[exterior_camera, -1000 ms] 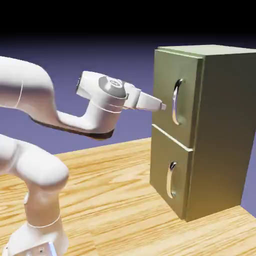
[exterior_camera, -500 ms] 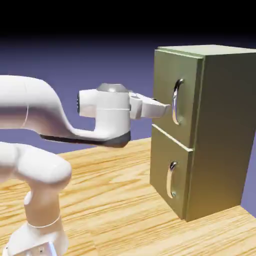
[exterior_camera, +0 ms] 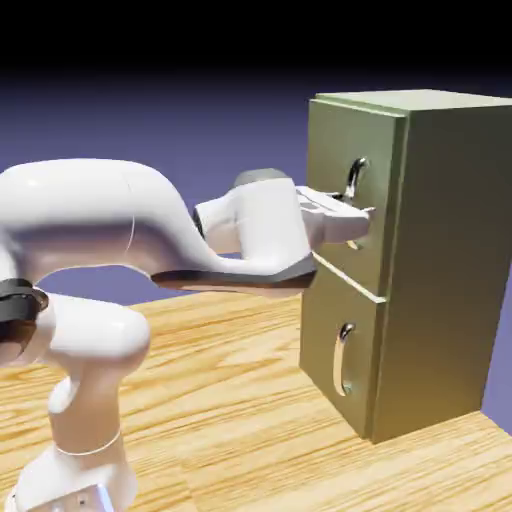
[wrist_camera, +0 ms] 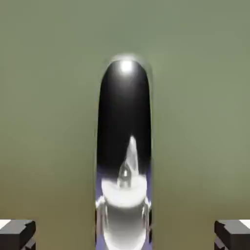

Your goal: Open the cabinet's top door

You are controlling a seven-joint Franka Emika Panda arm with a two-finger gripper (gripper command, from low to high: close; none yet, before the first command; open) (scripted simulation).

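**Inspector:** Backdrop plain blue-violet, table [exterior_camera: 230,420] of pale wood. State the jaws.

**Assistant:** The jaws of the gripper [exterior_camera: 358,215] stand spread. In the hand view the two fingertips [wrist_camera: 17,233] sit at the bottom corners, and the handle [wrist_camera: 124,146] runs up the middle between them. There is a clear gap on each side, and nothing is pinched.

**Inspector:** Position of the work?

**Assistant:** The handle belongs to the top door [exterior_camera: 335,140], which lies flush and shut on the cabinet [exterior_camera: 450,250]. In the exterior view the gripper is level and right up at the handle's middle, just above the seam with the lower door [exterior_camera: 325,330].

**Inspector:** Handling?

**Assistant:** In my judgement it is a rigid panel on hinges, neither fragile nor heavy. The handle is polished, rounded metal and likely slippery. Best hold is square across its mid-length, where it bows off the door and leaves room behind. The pull should follow the door's arc; a straight tug risks sliding off.
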